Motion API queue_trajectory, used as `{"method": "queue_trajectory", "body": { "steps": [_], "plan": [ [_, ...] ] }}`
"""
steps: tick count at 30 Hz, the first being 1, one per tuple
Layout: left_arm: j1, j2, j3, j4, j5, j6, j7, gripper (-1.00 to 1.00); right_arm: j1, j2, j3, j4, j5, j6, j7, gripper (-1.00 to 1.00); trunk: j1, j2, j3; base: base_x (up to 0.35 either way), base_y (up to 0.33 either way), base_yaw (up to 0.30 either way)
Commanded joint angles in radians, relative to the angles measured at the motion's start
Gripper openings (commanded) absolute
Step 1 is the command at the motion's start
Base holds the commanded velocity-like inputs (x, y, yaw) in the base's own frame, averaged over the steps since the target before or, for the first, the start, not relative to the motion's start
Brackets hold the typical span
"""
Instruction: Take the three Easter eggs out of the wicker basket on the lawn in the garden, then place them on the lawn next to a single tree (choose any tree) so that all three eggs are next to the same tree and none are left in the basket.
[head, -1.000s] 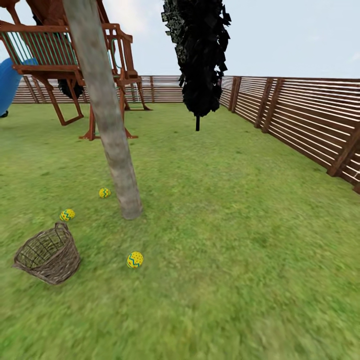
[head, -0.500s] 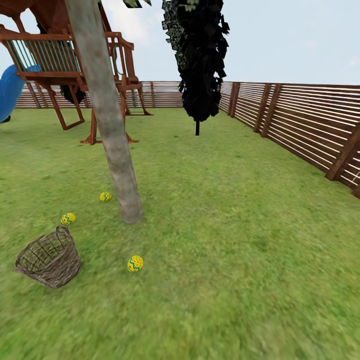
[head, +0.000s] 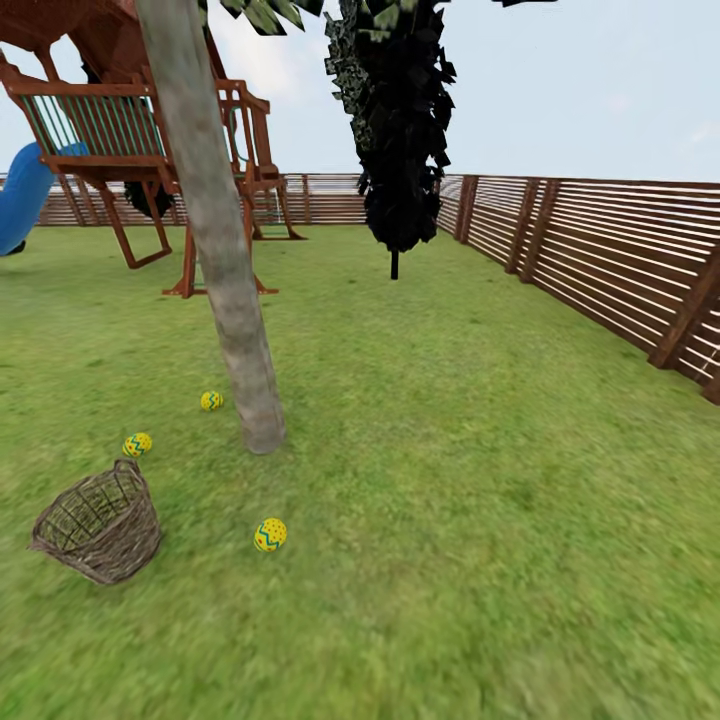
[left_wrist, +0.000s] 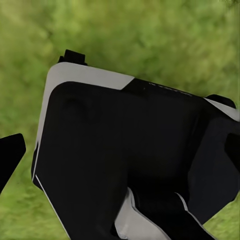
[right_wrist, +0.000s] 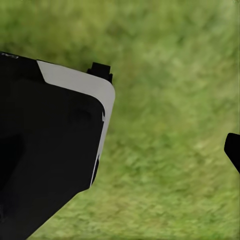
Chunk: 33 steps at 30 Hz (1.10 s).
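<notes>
Out on the mottled green lawn (head: 480, 480), the small brown woven wicker basket (head: 100, 525) sits low at the left of the head view, tilted with its mouth turned up and leftward, and nothing shows inside it. All three yellow Easter eggs with red dots and blue-teal zigzag bands lie on the grass: the first egg (head: 211, 401) just left of the trunk's foot, the second egg (head: 137, 444) further left and close above the basket's rim, and the third egg (head: 269, 535) nearer the camera, right of the basket. They ring the tall grey-brown bare trunk of the tree (head: 225, 270), which leans slightly and meets the grass between them. Behind it stand the reddish wooden playset (head: 120, 130) with its blue slide (head: 22, 195) (partly cut off at the edge), a dark near-black conical tree (head: 398, 120), and the brown horizontal-slat fence (head: 600, 250) closing the garden. In the wrist views, black-and-white robot body panels hang over blurred grass; I cannot tell how wide either gripper stands.
</notes>
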Motion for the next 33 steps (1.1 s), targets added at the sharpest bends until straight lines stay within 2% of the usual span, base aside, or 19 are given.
{"method": "queue_trajectory", "body": {
  "steps": [1, 33],
  "plan": [
    [-0.001, 0.001, 0.008, 0.002, -0.005, 0.002, -0.002, 1.0, -0.001, 0.0, 0.003, 0.001, 0.007, 0.002, 0.005, 1.0, 0.001, -0.002, 0.0, 0.0, 0.0, 0.0],
    [-0.001, -0.003, 0.008, 0.002, -0.005, 0.002, -0.002, 1.0, 0.0, 0.006, 0.003, 0.001, 0.007, 0.002, 0.005, 1.0, 0.001, -0.002, 0.053, 0.0, 0.0, 0.0]
  ]
}}
